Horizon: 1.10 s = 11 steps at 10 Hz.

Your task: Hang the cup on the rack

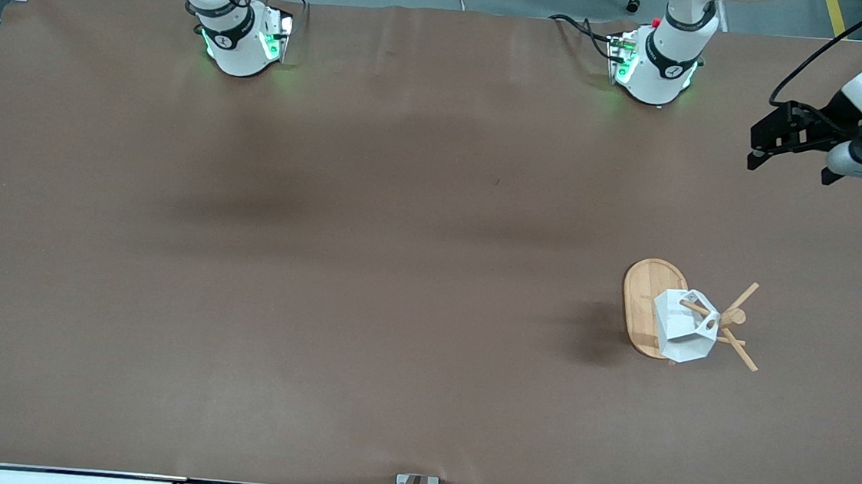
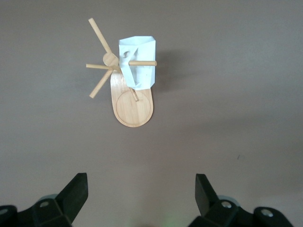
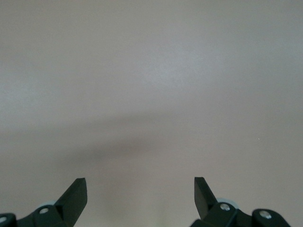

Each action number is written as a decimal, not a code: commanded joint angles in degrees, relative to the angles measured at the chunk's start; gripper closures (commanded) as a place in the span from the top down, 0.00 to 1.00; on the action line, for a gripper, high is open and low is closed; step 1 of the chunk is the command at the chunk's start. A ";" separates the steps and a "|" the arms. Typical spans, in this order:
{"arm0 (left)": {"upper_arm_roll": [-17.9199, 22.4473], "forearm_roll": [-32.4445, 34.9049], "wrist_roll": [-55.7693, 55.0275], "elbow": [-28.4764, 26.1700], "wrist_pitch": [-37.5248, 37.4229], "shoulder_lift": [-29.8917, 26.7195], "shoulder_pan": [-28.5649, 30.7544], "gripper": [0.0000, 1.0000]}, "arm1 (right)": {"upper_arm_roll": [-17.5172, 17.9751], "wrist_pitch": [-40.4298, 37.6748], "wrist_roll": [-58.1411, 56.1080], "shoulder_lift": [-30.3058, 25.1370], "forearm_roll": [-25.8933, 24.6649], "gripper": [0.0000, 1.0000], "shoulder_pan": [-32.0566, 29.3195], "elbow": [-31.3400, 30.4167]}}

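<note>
Front view: cup (image 1: 684,328) already hangs on rack (image 1: 645,305), peg through handle hole, body over oval base. Rack stands toward left arm's end of table, nearer camera than arm bases. Hanging looks done; nothing left but pulling clear, by my judgement.

Left gripper (image 1: 791,147) up in air over table top at left arm's end, well apart from rack, jaws spread, empty.

Right gripper (image 3: 140,194) over bare table (image 1: 321,264), jaws spread, empty; arm waits.

No obstacle near rack.
</note>
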 commanded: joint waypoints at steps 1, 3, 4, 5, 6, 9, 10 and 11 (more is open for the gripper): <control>1.14 -0.67 -0.56 -3.12 0.25 -0.85 -0.86 1.00 | 0.26 -0.24 -0.44 -0.37 -0.48 1.00 -0.45 -0.33; 1.32 -0.58 -0.21 -3.21 0.25 -0.85 -0.59 1.00 | 0.26 -0.24 -0.44 -0.37 -0.48 1.00 -0.45 -0.33; 1.32 -0.58 0.23 -3.21 0.60 -0.85 -0.42 1.00 | 0.26 -0.24 -0.44 -0.37 -0.48 1.00 -0.45 -0.33; 1.32 -0.58 0.14 -3.21 2.35 -0.85 -0.42 1.00 | 0.18 -0.24 -0.44 -0.37 -0.48 1.00 -0.45 -0.33; 1.32 -0.58 -0.81 -3.21 3.49 -0.68 -0.50 1.00 | 0.18 -0.24 -0.44 -0.37 -0.48 1.00 -0.45 -0.33; 1.32 -0.58 -0.82 -3.39 3.42 -0.76 -0.33 1.00 | 0.18 -0.24 -0.53 -0.37 -0.48 1.00 -0.54 -0.33; 1.32 -0.50 -0.91 -3.56 3.51 -0.85 -0.33 1.00 | 0.18 -0.24 -0.53 -0.37 -0.48 1.00 -0.54 -0.33; 1.32 -0.41 -0.91 -3.56 3.51 -0.94 -0.33 1.00 | 0.18 -0.24 -0.53 -0.37 -0.48 1.00 -0.71 -0.33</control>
